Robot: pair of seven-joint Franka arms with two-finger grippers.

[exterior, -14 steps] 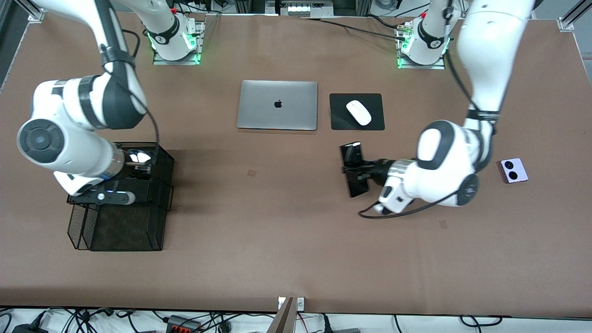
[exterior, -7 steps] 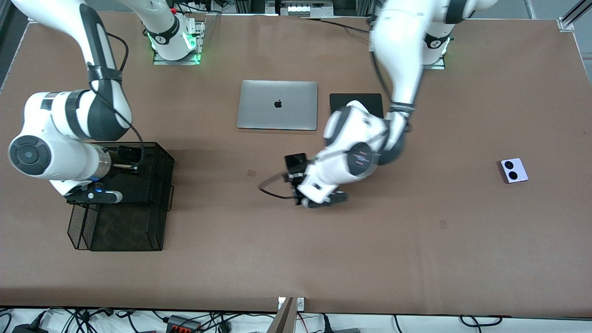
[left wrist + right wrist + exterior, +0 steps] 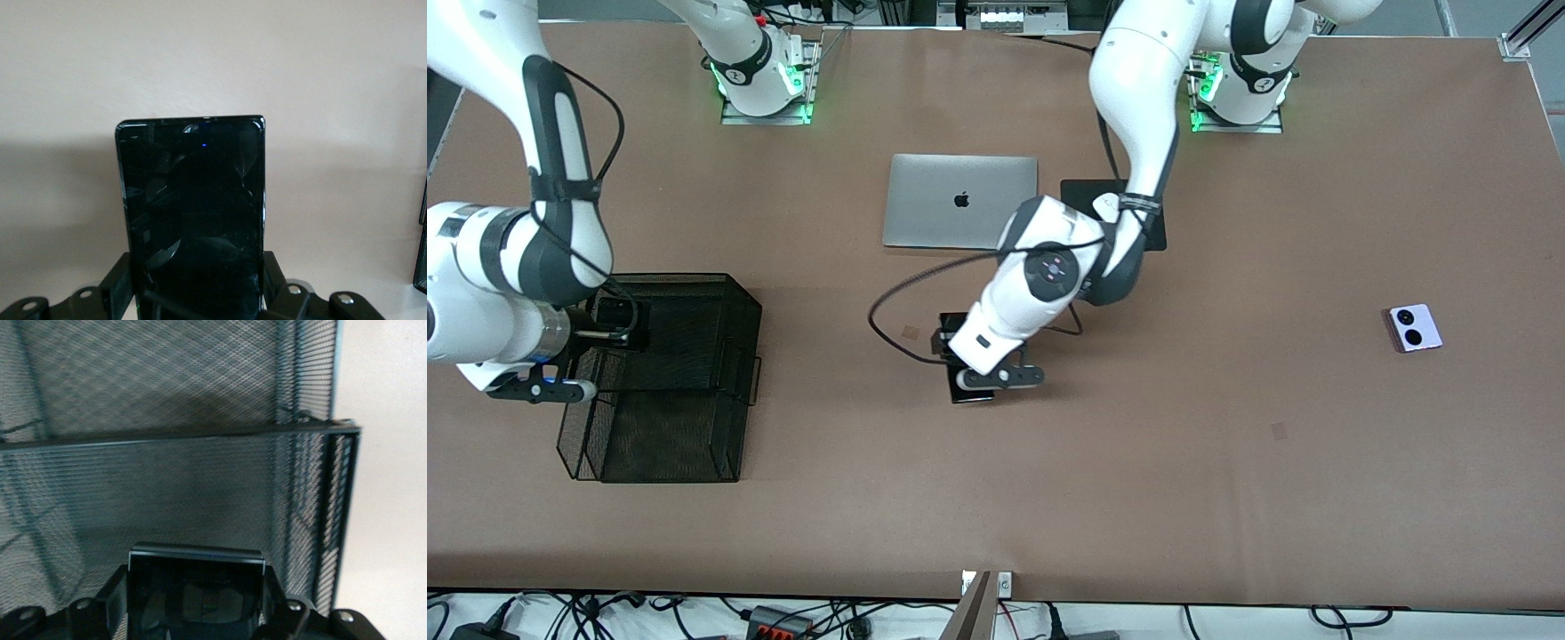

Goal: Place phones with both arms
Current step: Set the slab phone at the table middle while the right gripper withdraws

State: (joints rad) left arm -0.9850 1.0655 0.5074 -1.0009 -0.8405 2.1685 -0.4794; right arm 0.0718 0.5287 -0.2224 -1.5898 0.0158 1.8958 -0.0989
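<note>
Three phones counted, one mesh rack [image 3: 694, 373]. Left gripper [image 3: 969, 360] is clamped on the long slab phone [image 3: 193, 213], held over bare table between laptop [image 3: 960, 201] and rack, presumably for carrying rackward. Right gripper [image 3: 618, 322], at the rack's upper tier, grips the black flip phone [image 3: 195, 590], likely to deposit it. Lavender flip phone [image 3: 1412, 327] lies untouched, well apart from the rack.

Both arms are glossy white jointed tubes with dark grey joint caps and bands, the left arm [image 3: 1138, 107] trailing a looping black cable, the right arm [image 3: 525, 240] likewise cabled, each rising from a round base ringed black and lit green beside the laptop [image 3: 960, 202].
</note>
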